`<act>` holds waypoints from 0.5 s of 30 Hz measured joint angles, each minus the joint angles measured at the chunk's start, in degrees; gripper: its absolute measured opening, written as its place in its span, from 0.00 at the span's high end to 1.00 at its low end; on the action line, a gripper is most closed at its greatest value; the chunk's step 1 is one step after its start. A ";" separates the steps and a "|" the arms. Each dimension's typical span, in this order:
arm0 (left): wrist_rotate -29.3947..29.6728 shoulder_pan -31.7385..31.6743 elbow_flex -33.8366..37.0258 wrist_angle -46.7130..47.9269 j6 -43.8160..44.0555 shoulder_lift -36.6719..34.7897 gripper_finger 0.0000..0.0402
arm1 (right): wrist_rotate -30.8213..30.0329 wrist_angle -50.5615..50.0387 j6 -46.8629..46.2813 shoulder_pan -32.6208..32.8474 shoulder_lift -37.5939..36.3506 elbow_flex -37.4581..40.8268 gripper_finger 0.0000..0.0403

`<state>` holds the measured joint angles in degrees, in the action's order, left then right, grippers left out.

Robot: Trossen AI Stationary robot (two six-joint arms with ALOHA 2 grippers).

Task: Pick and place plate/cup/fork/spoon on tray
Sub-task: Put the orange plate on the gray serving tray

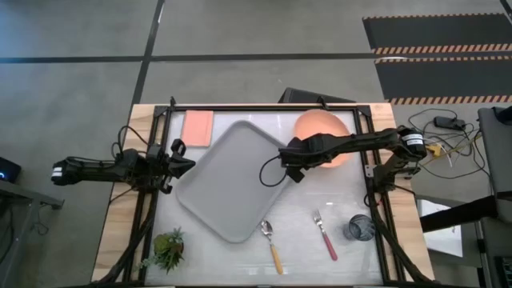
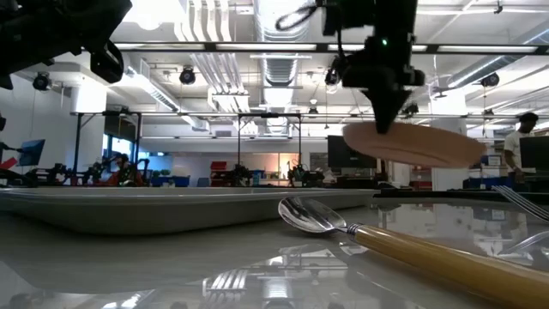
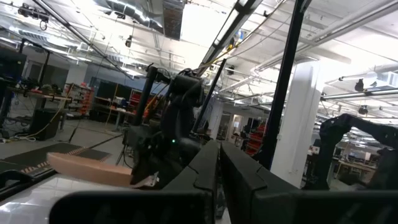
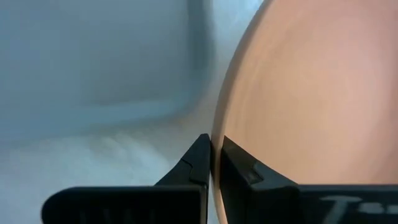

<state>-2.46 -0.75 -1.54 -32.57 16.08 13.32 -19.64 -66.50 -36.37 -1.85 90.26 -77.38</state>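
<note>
Pinching the plate [image 1: 322, 126] rim beside the tray [image 1: 230, 178], right tool [image 4: 212, 163] closed on it; left tool [image 3: 219, 180] shut, empty. Plate looks stiff, light, slippery: edge grip may pivot.

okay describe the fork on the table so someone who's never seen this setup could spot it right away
Start at the big grey tray in the middle of the table, then look toward the table's front edge, between the spoon and the dark cup. The fork lies there flat on the tabletop. Its pink-red handle sets it apart from the spoon's orange-yellow one.
</note>
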 joint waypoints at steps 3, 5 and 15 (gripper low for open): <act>0.00 0.02 0.00 -0.01 0.00 0.00 1.00 | 0.04 4.10 4.85 0.69 -0.01 -1.48 0.98; 0.00 0.02 0.00 -0.01 0.01 0.00 1.00 | 0.14 7.17 7.91 1.18 -0.01 -2.15 0.98; -0.02 0.02 0.00 -0.01 -0.01 0.00 1.00 | 0.11 19.10 20.53 3.56 0.26 -3.11 0.98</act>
<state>-2.47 -0.73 -1.54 -32.58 16.08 13.32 -19.53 -47.40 -15.84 1.71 90.52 -80.49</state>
